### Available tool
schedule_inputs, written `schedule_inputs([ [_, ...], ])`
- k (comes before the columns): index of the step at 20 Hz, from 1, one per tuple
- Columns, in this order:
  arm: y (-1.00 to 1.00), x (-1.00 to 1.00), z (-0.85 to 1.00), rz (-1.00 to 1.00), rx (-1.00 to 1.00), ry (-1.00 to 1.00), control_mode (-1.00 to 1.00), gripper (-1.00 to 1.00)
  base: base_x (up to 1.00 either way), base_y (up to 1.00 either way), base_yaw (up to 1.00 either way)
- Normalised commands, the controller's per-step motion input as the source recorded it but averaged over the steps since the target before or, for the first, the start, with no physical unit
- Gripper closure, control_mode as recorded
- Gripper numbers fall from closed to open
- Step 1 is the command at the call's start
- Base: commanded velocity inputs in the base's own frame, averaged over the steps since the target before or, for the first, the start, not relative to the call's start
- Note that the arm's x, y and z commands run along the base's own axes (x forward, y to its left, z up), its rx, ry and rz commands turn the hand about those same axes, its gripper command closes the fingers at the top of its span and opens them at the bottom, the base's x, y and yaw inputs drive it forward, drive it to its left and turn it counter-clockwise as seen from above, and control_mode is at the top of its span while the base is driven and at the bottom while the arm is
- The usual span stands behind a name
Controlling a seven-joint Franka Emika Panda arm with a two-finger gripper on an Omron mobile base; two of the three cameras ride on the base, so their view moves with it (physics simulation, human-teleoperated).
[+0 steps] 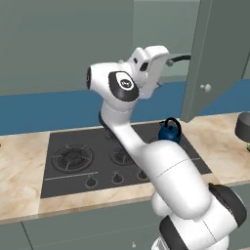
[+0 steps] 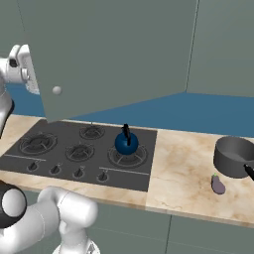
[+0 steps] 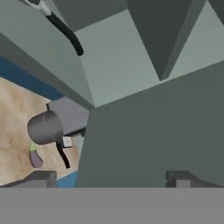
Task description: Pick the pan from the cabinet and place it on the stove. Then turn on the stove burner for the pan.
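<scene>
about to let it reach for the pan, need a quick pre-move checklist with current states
1. Cabinet door swung open: ok.
2. Claw open and empty: ok.
3. Pan handle visible inside the cabinet: ok; the pan's body: cannot tell.
4. Large left burner bare for the pan: ok.
5. Blue kettle sits on the right-end burner, away from the left one: ok.
6. Claw lined up with the handle: not ok, the handle sits off toward a corner of the hand view.
</scene>
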Motion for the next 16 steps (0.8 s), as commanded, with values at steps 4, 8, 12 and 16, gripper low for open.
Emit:
schedule_inputs([
  [4,-0.52,-0.68,0.0,-0.29,0.0,-0.02,-1.0,-1.0,0.0,0.0,0.0],
  [8,-0.5,-1.0,0.0,-0.26,0.0,-0.11,-1.0,-1.0,0.0,0.0,0.0],
  [12,-0.61,-1.0,0.0,-0.23,0.0,-0.11,-1.0,-1.0,0.0,0.0,0.0],
  [16,-0.8,-0.83,0.0,-0.18,0.02,-0.03,-1.0,-1.0,0.0,0.0,0.0],
])
